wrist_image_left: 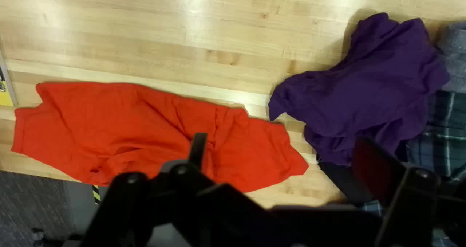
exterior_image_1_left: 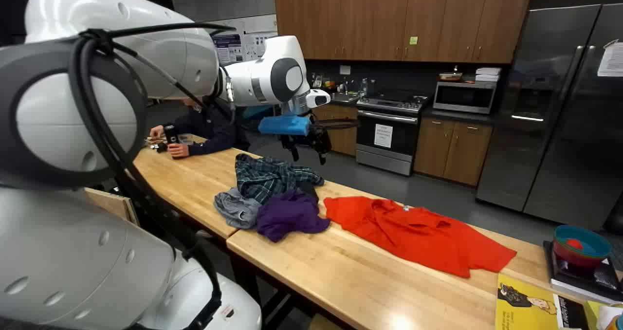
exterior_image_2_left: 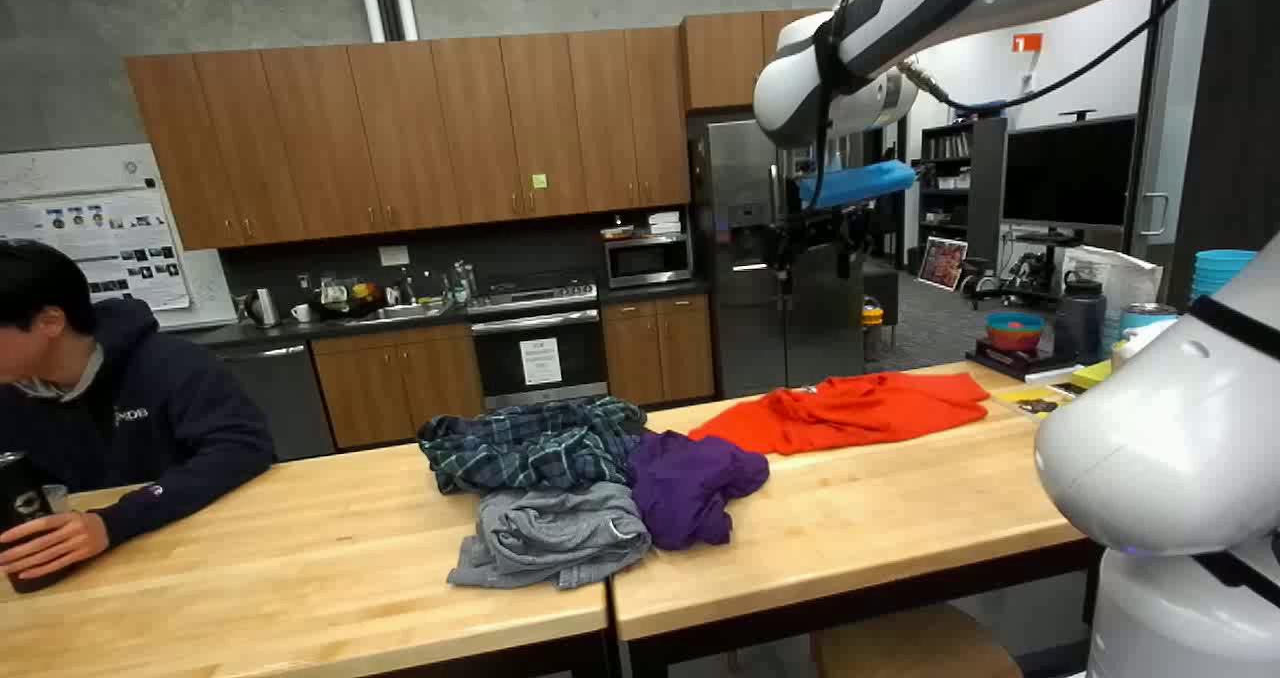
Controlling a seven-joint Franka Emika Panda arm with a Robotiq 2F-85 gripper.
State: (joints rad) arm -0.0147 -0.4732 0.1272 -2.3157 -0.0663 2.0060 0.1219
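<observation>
A black, 2-fingered metal claw [exterior_image_1_left: 309, 157], carried with a bright blue oblong block [exterior_image_1_left: 284, 125] on a white, jointed robot arm [exterior_image_1_left: 170, 47], is suspended above a pale wooden worktop [exterior_image_1_left: 350, 266]. Its fingers are spread wide apart, and nothing is gripped or touched. Below it in the wrist view, a bright red cloth shirt [wrist_image_left: 109, 119] is laid out fairly flat, wrinkled towards the middle, with 1 long side along the edge of the worktop. Just beside it, but apart, a crumpled purple cloth garment [wrist_image_left: 367, 90] is bunched up, and a piece of black cloth [wrist_image_left: 342, 176] is partly covered by it. Against the purple garment, a dark green-and-blue plaid shirt [exterior_image_2_left: 530, 443] and a faded grey, denim-like garment [exterior_image_2_left: 565, 528] are heaped.

The step in hand is judged to be a hover over the clothes, with no hold taken. For the red shirt or the purple garment to be grasped, the claw would need to be lowered, lined up over a raised fold and drawn together; flat cloth could be missed by the fingertips.

Farther out, a yellow-covered booklet [exterior_image_1_left: 521, 305] and stacked teal and red bowls [exterior_image_1_left: 581, 242] are seen at 1 end, and a person in a navy hooded top [exterior_image_2_left: 170, 388] at the other.
</observation>
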